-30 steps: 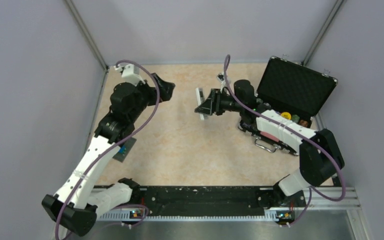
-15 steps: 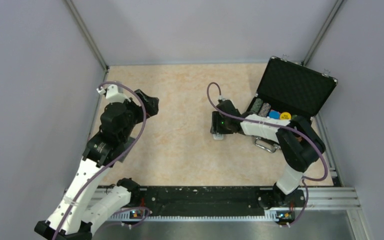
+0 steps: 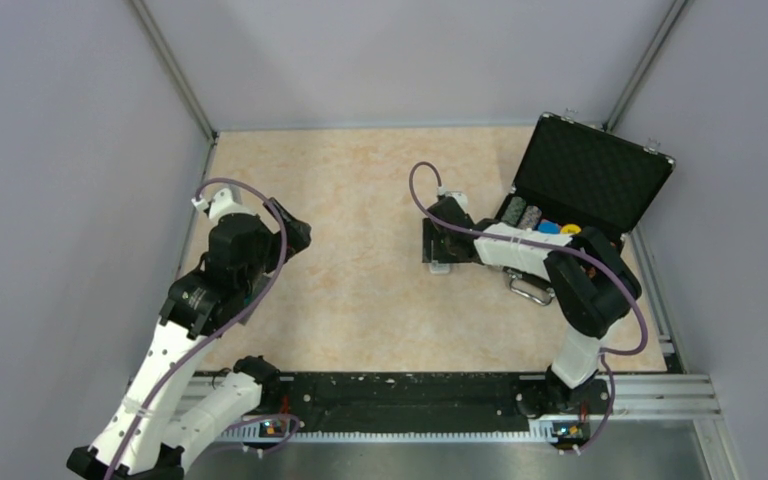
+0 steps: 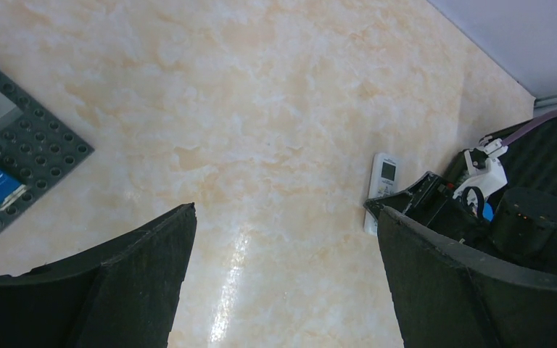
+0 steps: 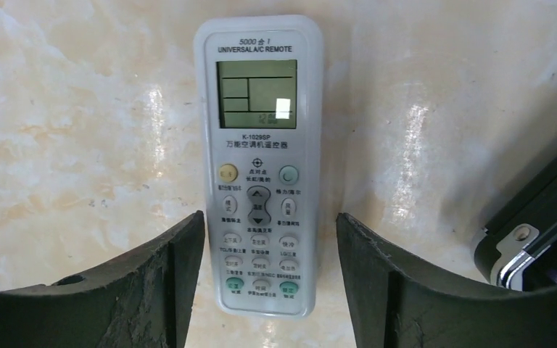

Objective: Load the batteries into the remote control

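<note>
Straddling the button end of the remote control [image 5: 259, 167], lying face up on the table [image 5: 80, 109] beside the open case [image 3: 590, 175], with the right claw [image 5: 268, 239] spread wide and gripping nothing. Holding the left claw [image 4: 283, 225] well apart, also wide and empty. Seeing no batteries; probably needing next a pinch on the remote's edges and a flip to reach its back.

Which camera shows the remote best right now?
Right wrist: the remote lies face up, display and buttons sharp. Left wrist shows it small and distant; the top view mostly hides it under the right gripper.
</note>
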You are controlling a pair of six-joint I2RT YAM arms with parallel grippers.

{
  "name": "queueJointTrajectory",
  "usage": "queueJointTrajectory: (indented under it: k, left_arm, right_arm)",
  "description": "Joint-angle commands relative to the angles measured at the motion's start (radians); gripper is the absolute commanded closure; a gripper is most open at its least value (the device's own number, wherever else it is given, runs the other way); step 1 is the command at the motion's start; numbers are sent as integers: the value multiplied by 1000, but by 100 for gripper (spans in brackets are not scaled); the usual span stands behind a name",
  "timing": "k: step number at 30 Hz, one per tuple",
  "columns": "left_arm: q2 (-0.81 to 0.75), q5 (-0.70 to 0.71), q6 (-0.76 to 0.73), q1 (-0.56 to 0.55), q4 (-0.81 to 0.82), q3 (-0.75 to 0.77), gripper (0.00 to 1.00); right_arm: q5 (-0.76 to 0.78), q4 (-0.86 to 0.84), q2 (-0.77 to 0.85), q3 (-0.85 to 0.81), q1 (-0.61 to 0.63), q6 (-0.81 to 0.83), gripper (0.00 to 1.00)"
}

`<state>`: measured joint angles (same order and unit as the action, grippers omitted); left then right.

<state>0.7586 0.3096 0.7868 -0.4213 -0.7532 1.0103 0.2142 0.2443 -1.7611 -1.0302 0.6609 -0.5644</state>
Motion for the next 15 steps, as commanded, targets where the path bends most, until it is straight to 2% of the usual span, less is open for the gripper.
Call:
queueJointTrajectory:
  k: [1,5,11,15]
  left_arm:
    - [16,0,83,0,-91,73,1]
    - [15,-48,26,0,-121,107,1]
    - [-46,-119,-68,0,-105,115,1]
    - [-98,-149,-129,0,-115,125,1]
  right_arm:
    - [38,98,-14,-42,7,16,33]
    - [76,142,69,-45,6,10,30]
    - [190,256,378,1,7,-23,28]
    - [261,350,633,24,6,-33,23]
